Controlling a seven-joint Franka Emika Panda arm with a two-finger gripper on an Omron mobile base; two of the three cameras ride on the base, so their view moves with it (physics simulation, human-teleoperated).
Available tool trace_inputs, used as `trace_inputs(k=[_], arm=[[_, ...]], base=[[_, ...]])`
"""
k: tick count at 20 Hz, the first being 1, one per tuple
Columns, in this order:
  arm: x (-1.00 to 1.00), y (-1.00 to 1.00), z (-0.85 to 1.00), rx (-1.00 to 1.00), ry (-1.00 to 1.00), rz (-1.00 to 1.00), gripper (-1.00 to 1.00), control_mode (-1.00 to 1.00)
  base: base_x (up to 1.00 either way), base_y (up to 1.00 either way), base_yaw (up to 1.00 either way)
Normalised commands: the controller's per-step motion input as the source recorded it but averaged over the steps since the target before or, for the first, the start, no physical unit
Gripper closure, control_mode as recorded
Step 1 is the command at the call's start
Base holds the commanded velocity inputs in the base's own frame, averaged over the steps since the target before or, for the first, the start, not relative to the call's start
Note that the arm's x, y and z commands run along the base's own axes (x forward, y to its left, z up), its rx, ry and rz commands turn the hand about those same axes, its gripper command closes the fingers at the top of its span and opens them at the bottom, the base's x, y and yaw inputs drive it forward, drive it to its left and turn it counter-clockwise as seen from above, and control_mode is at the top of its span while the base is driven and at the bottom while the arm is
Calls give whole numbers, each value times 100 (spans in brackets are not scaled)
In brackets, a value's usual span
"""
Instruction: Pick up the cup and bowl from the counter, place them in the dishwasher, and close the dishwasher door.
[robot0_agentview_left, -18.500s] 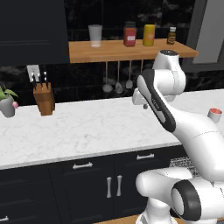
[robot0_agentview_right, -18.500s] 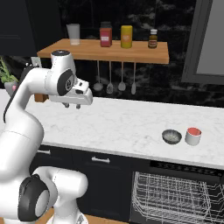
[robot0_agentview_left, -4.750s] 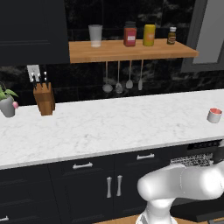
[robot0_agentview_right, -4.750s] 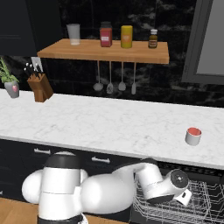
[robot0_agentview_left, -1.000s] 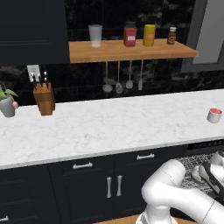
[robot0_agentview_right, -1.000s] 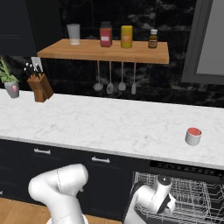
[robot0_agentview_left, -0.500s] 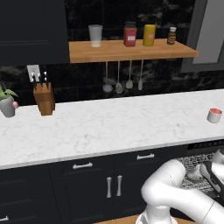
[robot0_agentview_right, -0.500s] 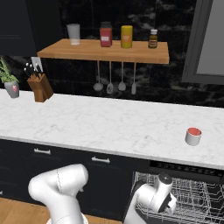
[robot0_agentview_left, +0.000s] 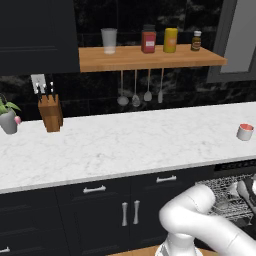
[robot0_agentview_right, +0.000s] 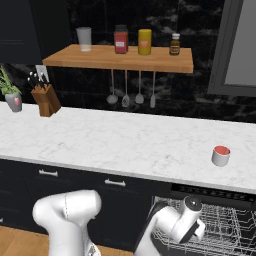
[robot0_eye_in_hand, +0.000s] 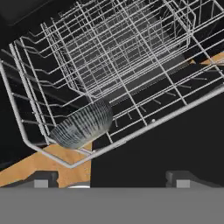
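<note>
Hand (robot0_eye_in_hand: 111, 178) agape — bowl (robot0_eye_in_hand: 82, 125) in rack (robot0_eye_in_hand: 131, 57)

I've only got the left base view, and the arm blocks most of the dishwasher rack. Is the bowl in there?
Observer: Yes. In the hand view the bowl lies tipped on its side in a corner of the rack.
Operator: Is the gripper gripping it?
Observer: No. The gripper is open, its fingers wide apart with nothing between them, clear of the bowl.
Operator: Where does the cup stand relative to the rack?
Observer: In the right base view the cup stands upright on the counter right above the dishwasher, with the rack pulled out below it.
</note>
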Motion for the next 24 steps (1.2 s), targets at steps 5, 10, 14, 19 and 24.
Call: trace_inputs(k=[5, 10, 14, 19, 24], arm=[[-38, -2, 87, 8, -12, -4, -100, -100], [-22, 0, 94, 7, -8, -7, -100, -100], [-3, 0, 100, 5, -7, -10, -100, -100], [4, 0, 100, 4, -3, -16, -100, -100], [27, -5, 100, 5, -1, -27, -100, -100]], base=[[0, 0, 0], [0, 0, 0], [0, 0, 0], [0, 0, 0], [0, 0, 0]])
